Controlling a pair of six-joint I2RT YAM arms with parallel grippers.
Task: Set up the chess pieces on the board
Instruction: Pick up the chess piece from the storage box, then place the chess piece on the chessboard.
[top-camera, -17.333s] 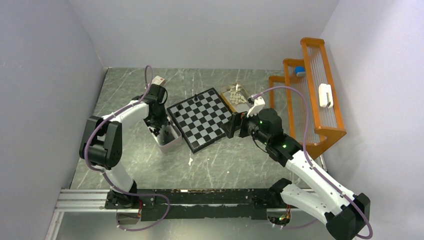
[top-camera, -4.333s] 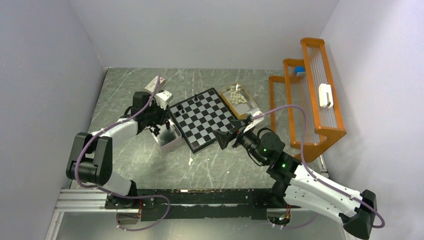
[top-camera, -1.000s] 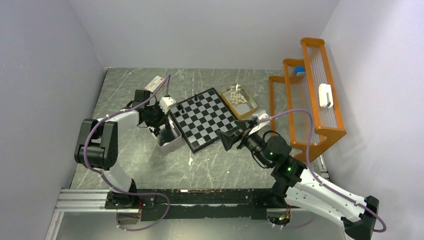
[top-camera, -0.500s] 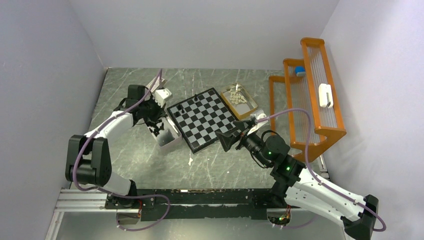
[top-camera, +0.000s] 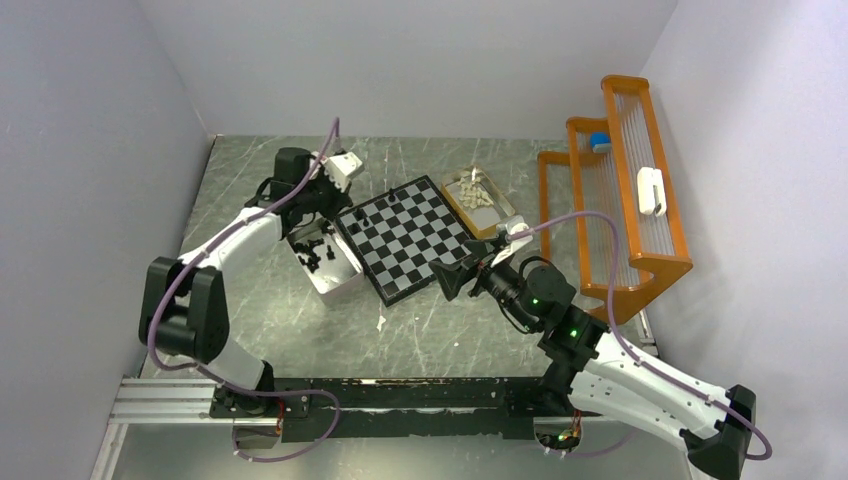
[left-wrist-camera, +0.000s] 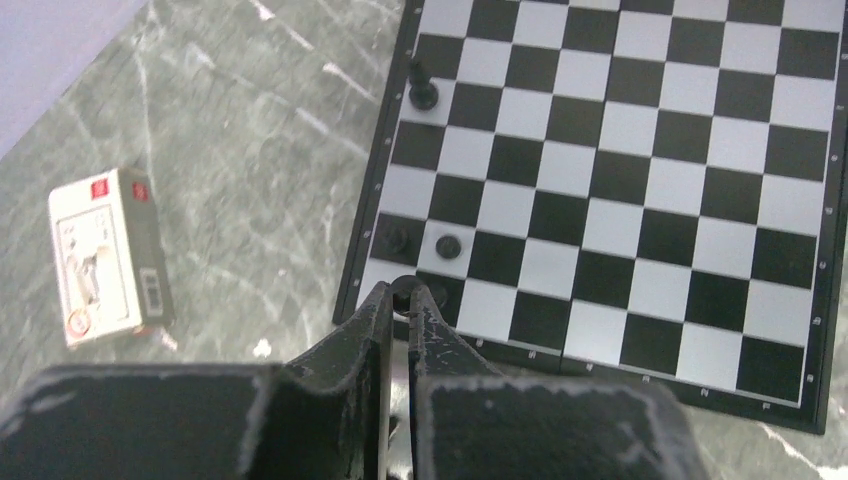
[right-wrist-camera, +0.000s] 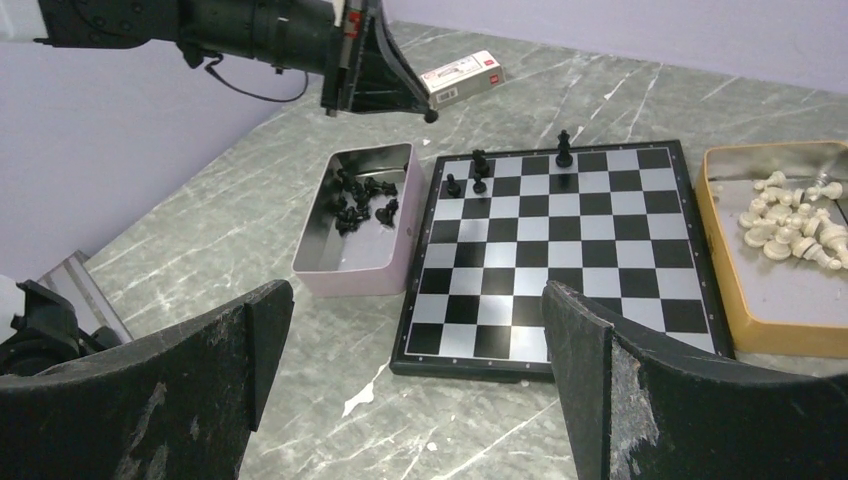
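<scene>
Over the board's (top-camera: 405, 240) left corner, the left gripper (left-wrist-camera: 402, 300) pinches one black piece (right-wrist-camera: 431, 116) between its closed fingers. Only a few black pieces (left-wrist-camera: 423, 92) stand on squares. Most lie in the box (right-wrist-camera: 310, 255), and the white ones (right-wrist-camera: 795, 225) are all in the tray (right-wrist-camera: 715, 250). The right gripper (top-camera: 448, 280) hangs spread and empty, so the setup looks barely begun.

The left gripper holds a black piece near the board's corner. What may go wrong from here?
1. The held piece is pinched only at the tips of the left gripper; it may slip or land tilted.
2. Two small pieces stand close by on the board; the gripper may knock them when lowering.
3. The open right gripper hangs high above the board and is unlikely to nudge it.
</scene>
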